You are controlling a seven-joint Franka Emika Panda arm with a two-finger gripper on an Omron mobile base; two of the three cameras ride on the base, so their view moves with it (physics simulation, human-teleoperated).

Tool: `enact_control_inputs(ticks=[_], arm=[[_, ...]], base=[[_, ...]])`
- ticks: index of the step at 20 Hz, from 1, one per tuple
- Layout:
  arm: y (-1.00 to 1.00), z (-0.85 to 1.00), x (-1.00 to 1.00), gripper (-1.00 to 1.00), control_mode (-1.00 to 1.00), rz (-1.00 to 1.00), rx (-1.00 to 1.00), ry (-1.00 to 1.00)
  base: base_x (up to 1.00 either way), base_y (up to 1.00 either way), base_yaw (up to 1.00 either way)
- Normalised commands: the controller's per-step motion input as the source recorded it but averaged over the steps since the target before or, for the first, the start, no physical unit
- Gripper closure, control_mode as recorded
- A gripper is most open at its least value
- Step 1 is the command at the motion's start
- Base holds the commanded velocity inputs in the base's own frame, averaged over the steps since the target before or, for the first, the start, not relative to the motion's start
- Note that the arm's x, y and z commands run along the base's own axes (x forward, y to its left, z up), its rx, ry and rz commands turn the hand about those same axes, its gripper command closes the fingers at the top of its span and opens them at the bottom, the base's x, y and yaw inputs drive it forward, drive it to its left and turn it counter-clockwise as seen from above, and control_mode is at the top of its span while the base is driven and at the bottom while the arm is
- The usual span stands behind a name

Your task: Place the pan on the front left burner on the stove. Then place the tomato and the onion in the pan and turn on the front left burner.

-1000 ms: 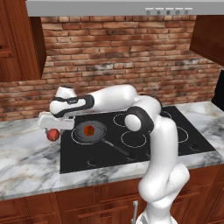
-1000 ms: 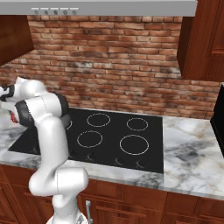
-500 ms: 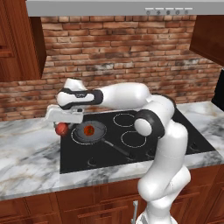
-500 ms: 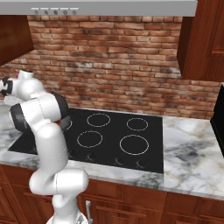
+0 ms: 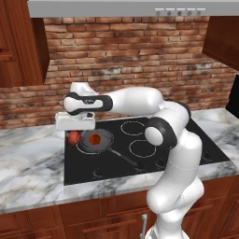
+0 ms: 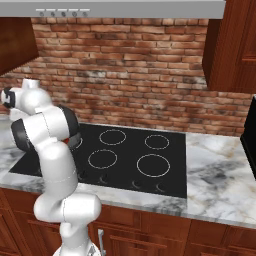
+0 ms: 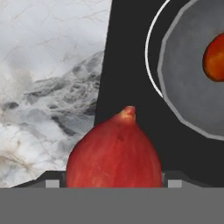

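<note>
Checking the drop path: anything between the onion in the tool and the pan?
Nothing visible. The dull pinkish-red onion sits between the tool's fingertips above the black glass stove, left of the shallow dark grey pan. The pan holds the orange-red tomato, with bare floor beside it.

1. Pan (image 5: 96,141) sits on the front left burner (image 7: 151,65) of the stove (image 5: 140,154); the tomato (image 5: 94,139) takes its middle, leaving bare pan floor around it.
2. Onion (image 7: 114,153) fills the gap between the fingers of the hand (image 5: 74,136), above black glass just left of the pan's rim.
3. Pan handle (image 5: 123,158) slants toward the stove's front, crossing the glass between the burner rings.
4. Marble desk (image 5: 28,158) left of the stove lies open.
5. Right-hand burner rings (image 6: 152,165) carry nothing; the brick wall (image 6: 130,70) bounds the rear.
</note>
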Motion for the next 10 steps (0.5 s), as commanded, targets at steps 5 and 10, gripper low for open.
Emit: enact_control_inputs(ticks=[5,10], arm=[[-0.27,0.17,0.01,1.00,-1.00,-0.05,-0.07,0.00],[-0.29,0.07,0.09,1.00,-1.00,0.00,0.00,0.00]], base=[[0.00,0.00,0.00],[0.00,0.00,0.00]])
